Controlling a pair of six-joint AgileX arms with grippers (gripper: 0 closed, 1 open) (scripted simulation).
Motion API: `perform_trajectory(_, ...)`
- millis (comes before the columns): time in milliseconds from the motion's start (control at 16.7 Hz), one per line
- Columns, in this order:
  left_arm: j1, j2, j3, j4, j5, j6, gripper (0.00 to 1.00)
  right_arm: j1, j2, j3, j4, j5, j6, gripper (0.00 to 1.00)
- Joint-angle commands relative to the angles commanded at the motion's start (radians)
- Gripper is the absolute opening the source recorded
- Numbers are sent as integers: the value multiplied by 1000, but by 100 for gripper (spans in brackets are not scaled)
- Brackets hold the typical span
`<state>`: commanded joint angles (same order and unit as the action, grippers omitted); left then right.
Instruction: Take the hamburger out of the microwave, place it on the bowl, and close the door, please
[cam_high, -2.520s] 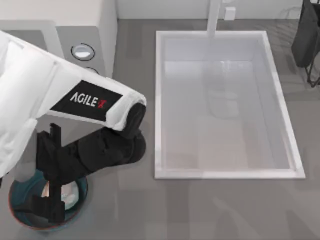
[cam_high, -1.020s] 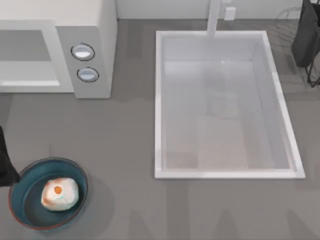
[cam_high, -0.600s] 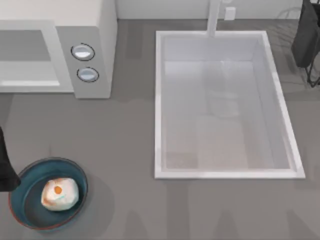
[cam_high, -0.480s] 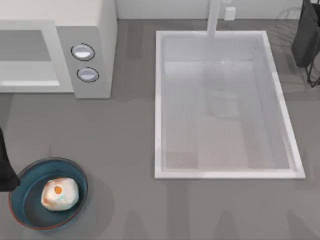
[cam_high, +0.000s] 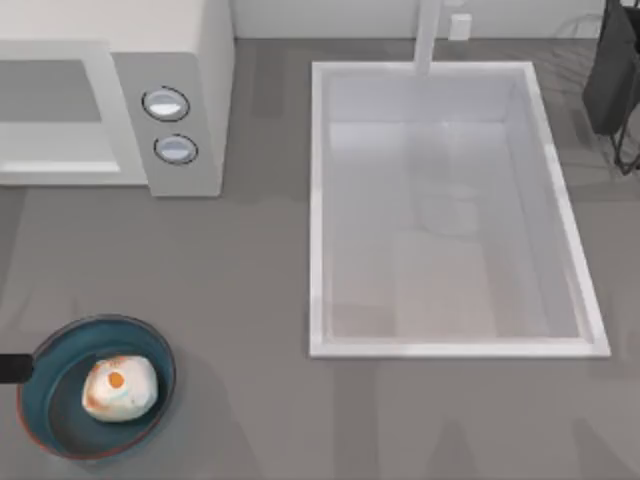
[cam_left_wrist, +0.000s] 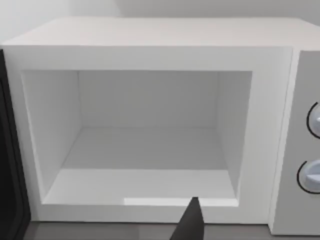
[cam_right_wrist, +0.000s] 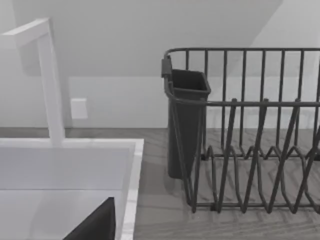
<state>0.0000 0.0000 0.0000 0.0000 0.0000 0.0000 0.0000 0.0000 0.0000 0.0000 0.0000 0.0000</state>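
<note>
Burger's done: the small whitish hamburger (cam_high: 119, 387) sits in the dark teal bowl (cam_high: 50, 360). Your left tool (cam_left_wrist: 189, 224) faces the white microwave's (cam_left_wrist: 150, 45) empty cavity, door off to its side; can't tell its spread.

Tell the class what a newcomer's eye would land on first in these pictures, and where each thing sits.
First comes the hamburger, a pale lump with an orange dot, lying in the dark blue bowl at the table's near left corner. Next is the white microwave at the far left, its cavity open and bare in the left wrist view. A big white sink takes up the table's right half, with a dark dish rack beyond it.
</note>
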Motion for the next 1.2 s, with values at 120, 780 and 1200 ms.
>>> perform_trajectory(120,0,0,0,0,0,0,17,0,0,0,0,0,0,100)
perform_trajectory(780,0,0,0,0,0,0,0,0,0,0,0,0,0,100)
perform_trajectory(1200,-196,-121,39,-161,-196,-2,0,0,0,0,0,0,0,100)
